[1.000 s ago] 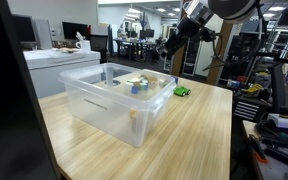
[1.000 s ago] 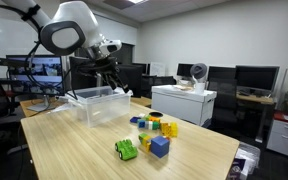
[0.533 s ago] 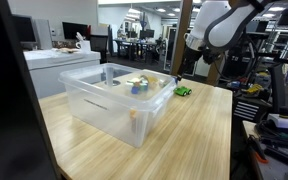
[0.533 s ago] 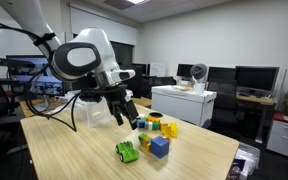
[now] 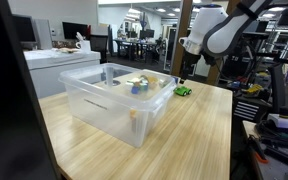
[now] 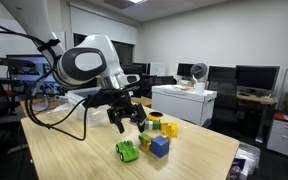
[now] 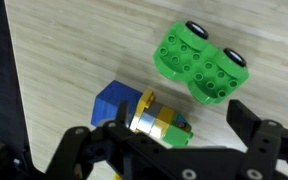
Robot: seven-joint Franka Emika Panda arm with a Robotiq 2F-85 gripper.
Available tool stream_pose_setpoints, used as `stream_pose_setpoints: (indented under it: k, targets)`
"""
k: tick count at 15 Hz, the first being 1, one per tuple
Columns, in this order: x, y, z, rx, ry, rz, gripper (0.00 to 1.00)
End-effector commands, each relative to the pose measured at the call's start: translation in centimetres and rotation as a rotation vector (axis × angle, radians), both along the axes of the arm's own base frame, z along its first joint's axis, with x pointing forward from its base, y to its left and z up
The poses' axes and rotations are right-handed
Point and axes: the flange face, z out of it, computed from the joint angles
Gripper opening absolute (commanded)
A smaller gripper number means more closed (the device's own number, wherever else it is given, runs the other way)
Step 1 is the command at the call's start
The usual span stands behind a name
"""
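Note:
My gripper (image 7: 180,112) is open, its black fingers wide apart and nothing between them. It hangs over a cluster of toy blocks on the wooden table. Just under it lies a yellow, grey and green block stack (image 7: 154,118), touching a blue block (image 7: 114,100). A green wheeled block car (image 7: 202,65) lies a little apart. In both exterior views the gripper (image 6: 127,117) (image 5: 181,78) hovers low above the table, beside the green car (image 6: 126,151) (image 5: 183,91), the blue block (image 6: 160,146) and the yellow blocks (image 6: 169,128).
A large clear plastic bin (image 5: 109,100) stands on the table, with coloured blocks seen through its walls. The table's edge (image 5: 232,130) runs nearer the blue block than the green car. A white cabinet (image 6: 184,103) and desks with monitors stand behind.
The arm has swung from beside the bin down towards the block cluster and now hovers low over it. The gripper has stayed open.

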Motion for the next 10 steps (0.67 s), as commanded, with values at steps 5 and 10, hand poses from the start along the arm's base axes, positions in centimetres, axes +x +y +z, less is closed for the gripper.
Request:
stream_pose_setpoints:
  k: [5,10]
  targets:
    - [-1.7,1.9,-1.4,-0.004,0.091,0.399,1.0]
    - [-0.4,2.1,-1.9,-0.027,0.129,0.681,1.0]
